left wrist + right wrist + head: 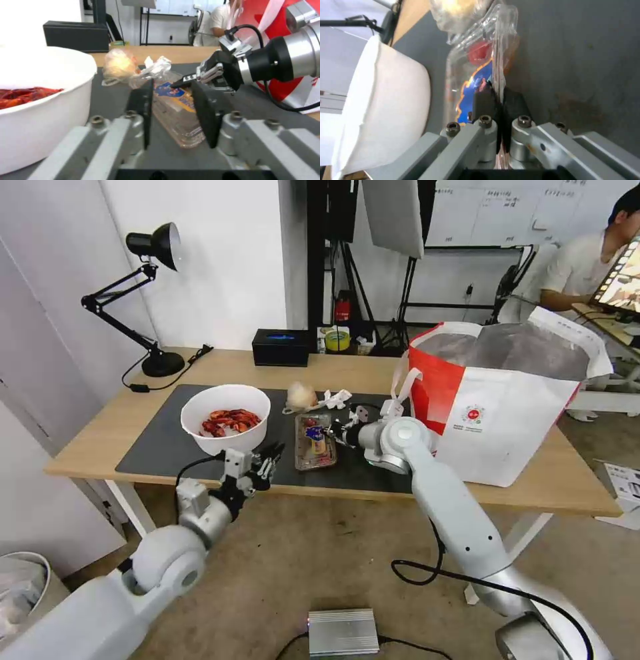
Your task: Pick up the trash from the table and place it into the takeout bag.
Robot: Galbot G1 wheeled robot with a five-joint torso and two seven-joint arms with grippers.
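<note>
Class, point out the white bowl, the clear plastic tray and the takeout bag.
white bowl [200, 408]: head view, bare inner wall.
clear plastic tray [315, 455]: head view, near compartment.
takeout bag [507, 427]: head view, white front panel.

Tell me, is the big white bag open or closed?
Open. The takeout bag stands upright on the table, its top spread wide so the silver foil lining shows inside. Whether anything lies inside, I cannot tell.

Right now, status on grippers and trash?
Right gripper shut on plastic tray rim. Left gripper open, near bowl. Tray on mat; takeout bag partly behind right arm.
</note>
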